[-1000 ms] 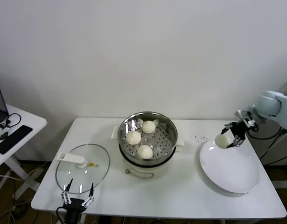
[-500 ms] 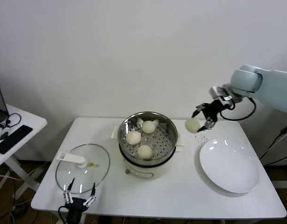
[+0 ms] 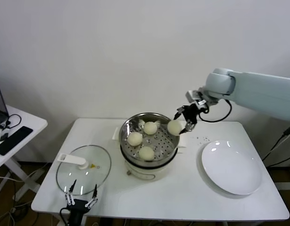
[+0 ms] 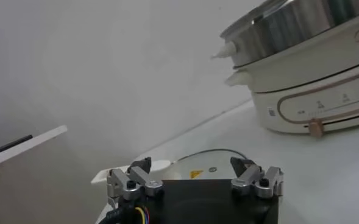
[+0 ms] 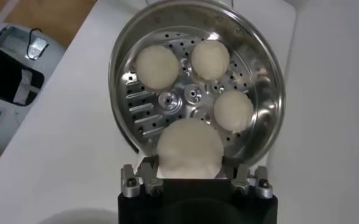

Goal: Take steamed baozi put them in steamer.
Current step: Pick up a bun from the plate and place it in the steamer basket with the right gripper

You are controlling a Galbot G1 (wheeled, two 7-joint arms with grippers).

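- White wall behind, white table (image 3: pixel 182 197) carries everything; small side desk (image 3: pixel 15 129) with dark devices sits well off on the robot's left.
- Right arm reaches in from the right; right gripper (image 3: pixel 181 123) hangs over the right rim of the steamer (image 3: pixel 170 141), jaws clamped on the fourth baozi (image 3: pixel 174 127).
- Steamer basket on the cream pot already holds three baozi (image 3: pixel 146 152) on the perforated floor; they sit left, far and near-right of centre in the head view.
- White plate (image 3: pixel 234 172) on the right is bare, so this looks like the last transfer.
- Step: carry over the basket, release not yet done.
- Next move, my read: ease further inward past the rim, lower, then part the jaws.
- Open room: right wrist view shows a free patch of floor (image 5: pixel 145 125) beside the three buns; tight, the steel wall is near.
- Glass lid (image 3: pixel 83 175) lies left of the pot, clear of the path.
- Left gripper (image 4: pixel 194 181) parked at the table's front edge by the lid, jaws apart, holding nothing.
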